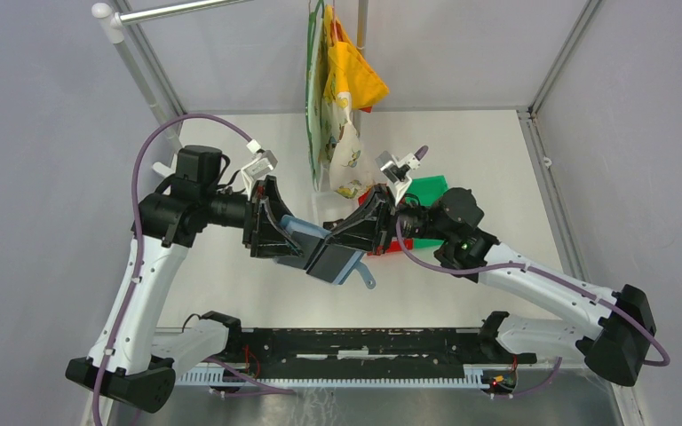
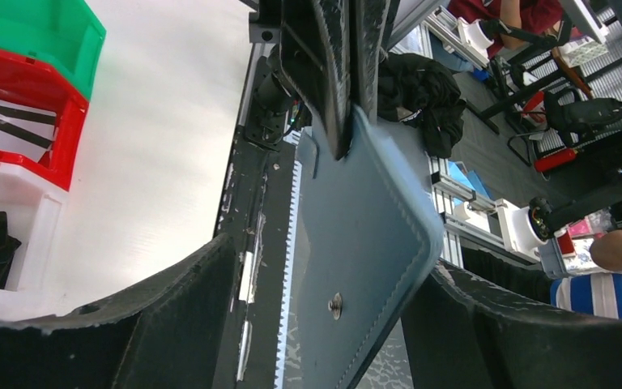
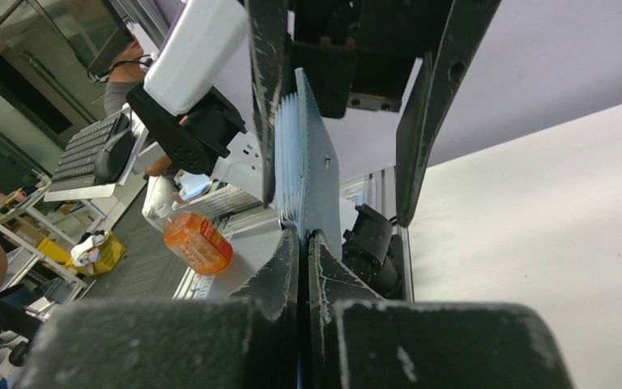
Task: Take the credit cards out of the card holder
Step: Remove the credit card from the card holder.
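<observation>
Above the table (image 1: 497, 160), we are holding the soft, light card holder (image 1: 333, 259) in mid-air: right jaws clenching its edge, left jaws spread loose around it. The cards are hiding from view; thin and slick, they are probably wanting an edge pinch.

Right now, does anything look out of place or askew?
Only the card holder: it hangs tilted above the table, pinched at one edge by the right pincer, the left pincer open around it.

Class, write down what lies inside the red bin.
Inside the red bin lie pale cards with dark stripes. The bin's walls cover their edges, so their number cannot be told.
</observation>
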`<state>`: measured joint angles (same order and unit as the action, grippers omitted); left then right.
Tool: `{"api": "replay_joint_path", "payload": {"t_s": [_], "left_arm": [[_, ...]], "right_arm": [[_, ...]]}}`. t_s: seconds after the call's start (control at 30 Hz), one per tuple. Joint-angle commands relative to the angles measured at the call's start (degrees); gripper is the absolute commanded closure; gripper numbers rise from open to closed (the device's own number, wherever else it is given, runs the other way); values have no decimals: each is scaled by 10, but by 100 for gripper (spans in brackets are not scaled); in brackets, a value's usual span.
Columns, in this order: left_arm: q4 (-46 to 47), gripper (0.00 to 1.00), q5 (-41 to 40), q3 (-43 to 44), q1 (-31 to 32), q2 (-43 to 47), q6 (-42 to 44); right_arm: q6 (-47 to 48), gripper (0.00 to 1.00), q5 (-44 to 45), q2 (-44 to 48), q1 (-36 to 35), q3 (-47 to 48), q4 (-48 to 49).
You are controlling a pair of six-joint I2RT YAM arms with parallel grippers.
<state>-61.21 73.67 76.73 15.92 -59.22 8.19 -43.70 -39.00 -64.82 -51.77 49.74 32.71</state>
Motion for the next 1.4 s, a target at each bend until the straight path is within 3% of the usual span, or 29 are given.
{"api": "replay_joint_path", "payload": {"t_s": [0.0,0.27,0.43,0.57,0.63,0.7,0.83,1.13,1.27,1.37], "left_arm": [[7,27,34,-1,-1,7,1],[7,56,53,7,-1,10,1],[6,65,51,18,-1,3,-5],[13,62,31,27,-2,-7,-30],[13,49,24,34,-1,-8,-35],[13,42,17,41,-1,-6,-37],[23,40,15,42,-1,1,-41],[27,74,38,28,-1,7,-48],[25,85,21,28,-1,4,-52],[31,92,-16,30,-1,1,-56]], "right_arm": [[-9,100,18,25,-3,5,77],[-15,100,10,19,-4,3,83],[-9,100,5,18,-8,6,74],[-5,100,7,19,-12,7,69],[-3,100,8,17,-12,8,69],[-4,100,8,14,-13,11,67],[-3,100,8,11,-15,15,66],[6,100,12,11,-16,27,50],[39,80,30,10,-15,55,-10],[76,51,62,18,-7,87,-89]]}}
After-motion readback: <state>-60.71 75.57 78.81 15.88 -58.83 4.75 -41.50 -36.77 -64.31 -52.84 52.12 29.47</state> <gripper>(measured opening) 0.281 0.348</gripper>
